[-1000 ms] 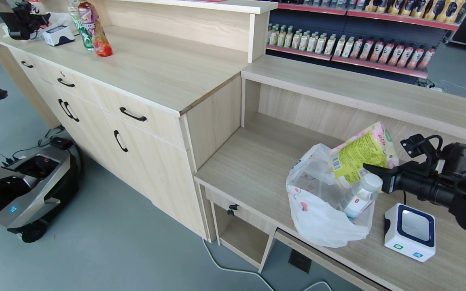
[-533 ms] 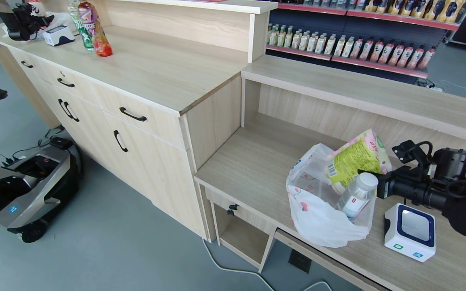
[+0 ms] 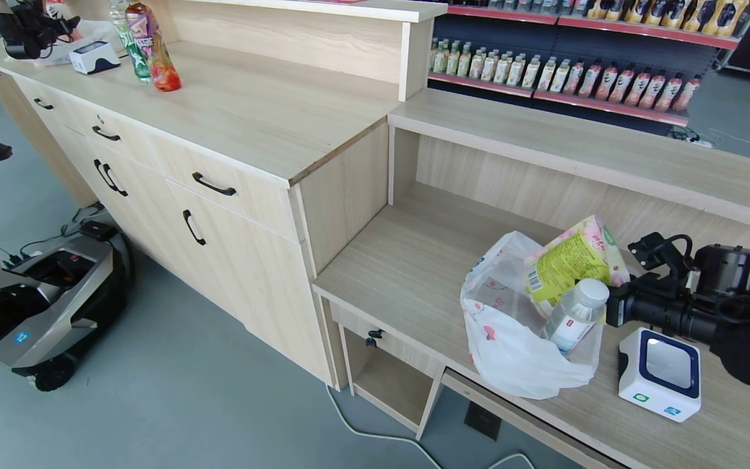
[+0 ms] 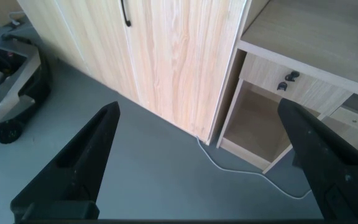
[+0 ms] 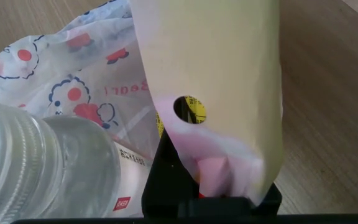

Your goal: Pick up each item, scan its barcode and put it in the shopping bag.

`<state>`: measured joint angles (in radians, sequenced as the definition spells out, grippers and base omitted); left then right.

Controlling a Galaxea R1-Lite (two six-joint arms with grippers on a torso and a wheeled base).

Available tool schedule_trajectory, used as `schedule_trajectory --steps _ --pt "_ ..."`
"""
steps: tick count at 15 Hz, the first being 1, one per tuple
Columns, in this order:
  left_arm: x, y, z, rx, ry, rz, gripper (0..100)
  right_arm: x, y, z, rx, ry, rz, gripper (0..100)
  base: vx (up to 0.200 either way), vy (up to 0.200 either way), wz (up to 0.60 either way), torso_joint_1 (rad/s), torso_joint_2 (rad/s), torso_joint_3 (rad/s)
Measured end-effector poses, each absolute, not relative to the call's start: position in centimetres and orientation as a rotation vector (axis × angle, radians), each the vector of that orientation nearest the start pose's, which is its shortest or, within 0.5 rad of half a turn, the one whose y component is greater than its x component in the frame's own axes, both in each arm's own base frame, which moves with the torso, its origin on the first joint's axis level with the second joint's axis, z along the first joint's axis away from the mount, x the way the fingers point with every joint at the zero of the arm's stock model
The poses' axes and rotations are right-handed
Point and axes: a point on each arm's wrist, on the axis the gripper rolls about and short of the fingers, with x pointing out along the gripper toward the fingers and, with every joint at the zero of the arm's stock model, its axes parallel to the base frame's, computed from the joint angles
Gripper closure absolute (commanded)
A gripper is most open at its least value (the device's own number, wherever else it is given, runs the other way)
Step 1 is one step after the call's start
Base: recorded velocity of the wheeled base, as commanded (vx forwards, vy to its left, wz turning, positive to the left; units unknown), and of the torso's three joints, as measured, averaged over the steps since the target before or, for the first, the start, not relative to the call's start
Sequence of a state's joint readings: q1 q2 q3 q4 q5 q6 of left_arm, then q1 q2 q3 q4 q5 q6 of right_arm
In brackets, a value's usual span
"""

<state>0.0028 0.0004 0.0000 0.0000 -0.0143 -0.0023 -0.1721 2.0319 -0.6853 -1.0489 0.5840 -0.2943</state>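
Right pincer [image 5: 210, 183] tips hidden behind snack pouch [image 5: 216, 74].

A yellow-green and pink snack pouch [image 3: 573, 260] tilts with its lower end in the open mouth of the white, red-printed shopping bag [image 3: 512, 355], near the tabletop's [image 3: 414, 260] front edge. A clear, white-capped bottle [image 3: 573, 316] leans inside the bag.
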Motion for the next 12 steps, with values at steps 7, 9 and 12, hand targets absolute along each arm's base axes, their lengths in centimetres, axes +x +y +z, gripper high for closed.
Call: schedule_trajectory --steps 7,9,12 --pt "-2.28 -0.04 7.55 -0.003 0.000 -0.012 0 33.84 -4.90 8.55 -0.176 0.216 0.442 100 0.000 0.000 0.00 0.000 0.00 0.000" --pt "-2.28 -0.04 7.55 -0.003 0.000 -0.011 0 33.82 -4.91 8.51 -0.176 0.217 0.442 100 0.000 0.000 0.00 0.000 0.00 0.000" --pt "-2.28 -0.04 7.55 -0.003 0.000 -0.011 0 33.77 -4.87 8.48 -0.193 0.212 0.461 100 0.000 0.000 0.00 0.000 0.00 0.000"
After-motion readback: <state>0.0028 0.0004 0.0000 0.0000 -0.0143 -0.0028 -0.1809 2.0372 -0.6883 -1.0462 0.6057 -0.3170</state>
